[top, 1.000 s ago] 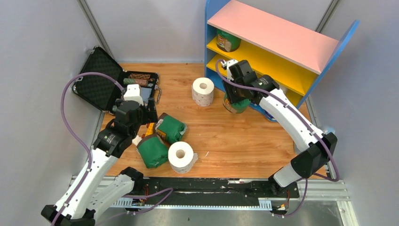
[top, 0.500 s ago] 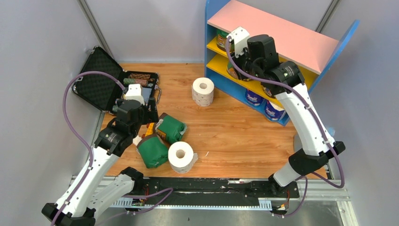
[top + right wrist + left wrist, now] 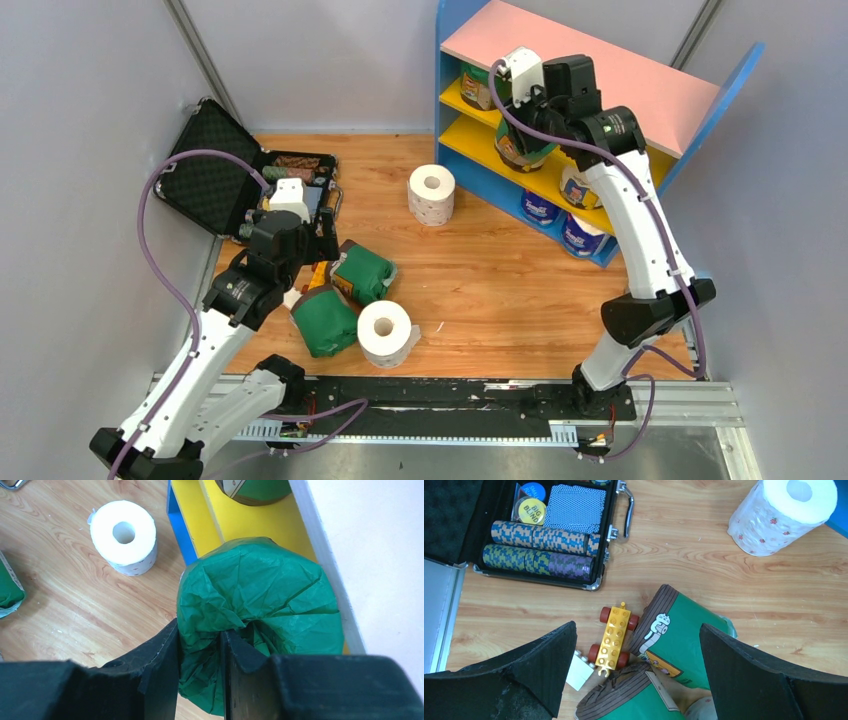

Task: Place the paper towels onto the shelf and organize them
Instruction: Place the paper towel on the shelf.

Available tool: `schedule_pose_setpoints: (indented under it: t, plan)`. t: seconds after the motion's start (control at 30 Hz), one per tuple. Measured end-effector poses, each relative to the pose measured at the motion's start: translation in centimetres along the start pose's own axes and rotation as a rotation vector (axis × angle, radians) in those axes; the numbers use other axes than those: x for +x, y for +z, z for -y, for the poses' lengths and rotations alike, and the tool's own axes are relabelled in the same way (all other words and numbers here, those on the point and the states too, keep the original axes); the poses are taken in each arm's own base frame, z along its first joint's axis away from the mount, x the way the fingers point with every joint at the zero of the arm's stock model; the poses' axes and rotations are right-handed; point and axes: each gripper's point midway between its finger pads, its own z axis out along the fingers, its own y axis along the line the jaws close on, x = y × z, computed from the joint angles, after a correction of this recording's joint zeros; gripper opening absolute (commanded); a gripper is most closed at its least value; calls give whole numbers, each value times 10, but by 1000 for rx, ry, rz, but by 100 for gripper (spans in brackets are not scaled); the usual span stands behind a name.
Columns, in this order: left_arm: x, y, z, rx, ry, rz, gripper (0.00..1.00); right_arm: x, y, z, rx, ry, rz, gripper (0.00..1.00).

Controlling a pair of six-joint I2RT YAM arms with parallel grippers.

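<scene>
Our right fingers (image 3: 161,652) are closed to a narrow pinch on the gathered wrap at the end of a green roll (image 3: 255,585), which sits at the front lip of a yellow board of the shelf (image 3: 200,510) — whether it rests there or hangs we cannot tell. We judge the roll light and squashy, its film crinkly and slick. The twisted end is a handy hold but might tear or slip, so a grip across the soft body would be surer. The right wrist view shows this pinch, which the arm hides in the top view. Our left fingers (image 3: 539,665) stand wide apart, holding nothing, over two other green rolls (image 3: 684,635) lying on the desk (image 3: 724,570) beside a toy car (image 3: 613,636) — and only the top view shows the blue-and-white rolls (image 3: 540,208) low in the shelf.
</scene>
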Motion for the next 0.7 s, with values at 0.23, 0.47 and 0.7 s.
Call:
schedule_pose_setpoints:
  t: [0.23,0.47,0.7]
  plan:
    - [1,1,2,8,1,-7,100,-2,1,7,-28,23,12,36]
    - [2,1,3,14,1,-10,100,-8,8,11,-26,21,22,42]
    - [2,1,3,13,1,-10,100,-10,8,17,10,5,25,42]
